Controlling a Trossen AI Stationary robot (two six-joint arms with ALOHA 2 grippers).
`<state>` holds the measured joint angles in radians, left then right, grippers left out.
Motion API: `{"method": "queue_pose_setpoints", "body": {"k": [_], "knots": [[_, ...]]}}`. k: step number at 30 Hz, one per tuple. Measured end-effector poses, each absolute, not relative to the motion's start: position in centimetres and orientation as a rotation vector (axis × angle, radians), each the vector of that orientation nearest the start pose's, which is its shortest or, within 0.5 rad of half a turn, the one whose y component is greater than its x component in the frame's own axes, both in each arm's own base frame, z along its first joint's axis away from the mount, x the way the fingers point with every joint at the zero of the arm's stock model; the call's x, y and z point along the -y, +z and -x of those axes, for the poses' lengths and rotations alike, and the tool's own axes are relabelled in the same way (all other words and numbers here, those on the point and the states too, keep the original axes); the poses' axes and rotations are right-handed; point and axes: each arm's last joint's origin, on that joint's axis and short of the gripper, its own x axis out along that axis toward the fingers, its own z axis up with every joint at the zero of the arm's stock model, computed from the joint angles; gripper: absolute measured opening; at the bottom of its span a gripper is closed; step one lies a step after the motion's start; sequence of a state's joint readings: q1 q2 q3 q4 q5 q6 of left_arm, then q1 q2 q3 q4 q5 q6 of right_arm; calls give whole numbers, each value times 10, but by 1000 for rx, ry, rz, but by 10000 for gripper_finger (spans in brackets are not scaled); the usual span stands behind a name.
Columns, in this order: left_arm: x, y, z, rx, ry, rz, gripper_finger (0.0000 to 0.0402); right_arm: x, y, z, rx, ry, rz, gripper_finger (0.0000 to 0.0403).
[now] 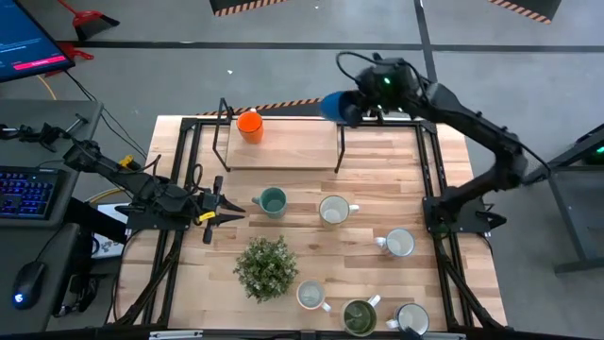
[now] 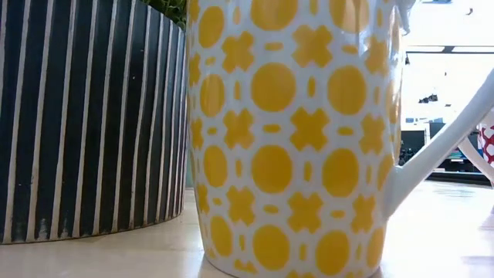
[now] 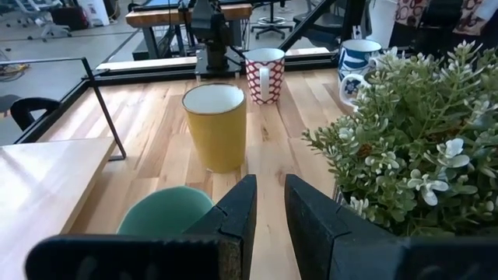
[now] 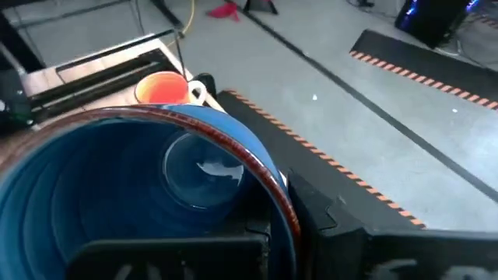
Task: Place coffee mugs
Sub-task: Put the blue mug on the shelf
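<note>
While it clamps the blue mug (image 1: 336, 107) by the rim, the right gripper (image 1: 363, 106) hangs at about one o'clock on the table, just above the far right corner of the raised wooden shelf (image 1: 283, 149). The mug appears to lie on its side, mouth facing the wrist camera, so its long axis runs roughly level. My guess is that it goes down on the shelf, which lies toward seven o'clock from the gripper; the orange mug (image 1: 249, 125) already sits at the shelf's far left corner.

At nine o'clock waits the left gripper (image 1: 225, 206), fingers a narrow slit apart and empty, pointing at the teal mug (image 1: 272, 201) just beside it toward three o'clock. Other mugs stand nearer, around the potted plant (image 1: 266, 267).
</note>
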<state>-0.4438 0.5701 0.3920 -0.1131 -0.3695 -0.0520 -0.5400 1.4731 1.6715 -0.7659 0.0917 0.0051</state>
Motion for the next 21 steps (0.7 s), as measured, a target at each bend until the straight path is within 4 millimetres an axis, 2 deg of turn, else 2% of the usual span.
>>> {"method": "queue_pose_setpoints", "body": {"k": [6, 9, 15, 21], "knots": [[51, 234, -131, -269, -64, -49, 60, 179, 436, -301, -692, -515, -50, 0], [51, 234, -131, -275, -62, -34, 60, 189, 434, -319, -760, -474, -19, 0], [52, 231, -134, -299, -59, -31, 60, 208, 404, -353, -876, -374, 4, 0], [54, 227, -139, -325, -56, -37, 60, 216, 364, -367, -993, -293, -28, 0]]}}
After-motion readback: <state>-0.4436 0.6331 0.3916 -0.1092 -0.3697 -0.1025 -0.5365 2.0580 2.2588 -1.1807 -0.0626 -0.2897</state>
